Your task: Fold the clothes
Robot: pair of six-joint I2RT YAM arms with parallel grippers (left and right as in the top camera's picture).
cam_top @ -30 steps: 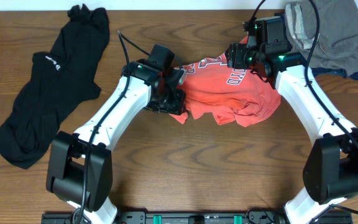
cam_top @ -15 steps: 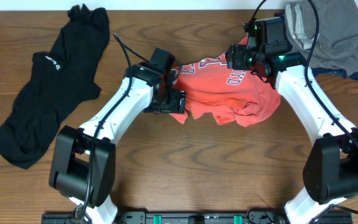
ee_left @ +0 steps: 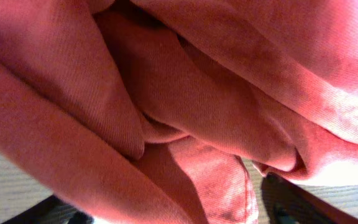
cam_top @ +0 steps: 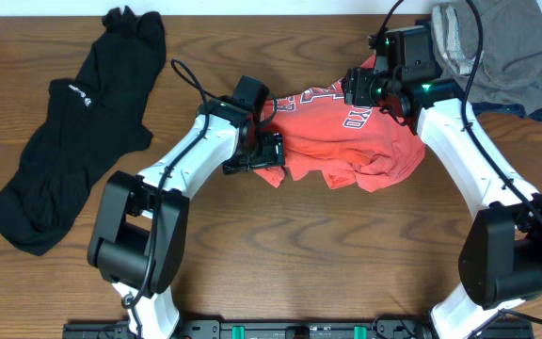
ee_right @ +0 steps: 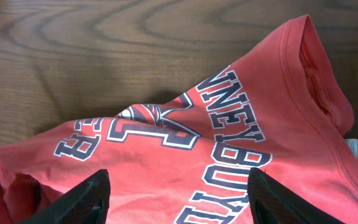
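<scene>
My left gripper (cam_top: 263,151) has its jaws wide apart. They are pushed into the left end of the red shirt (cam_top: 346,141) but not closed on it. My right gripper (ee_right: 182,199) is wide open too. It holds nothing and hangs well above the shirt's letters. The shirt lies crumpled in the middle of the table (cam_top: 299,254), nearer the far edge. The black top (cam_top: 73,132) is spread by the left edge. A grey cloth (cam_top: 506,47) sits in the far right corner.
</scene>
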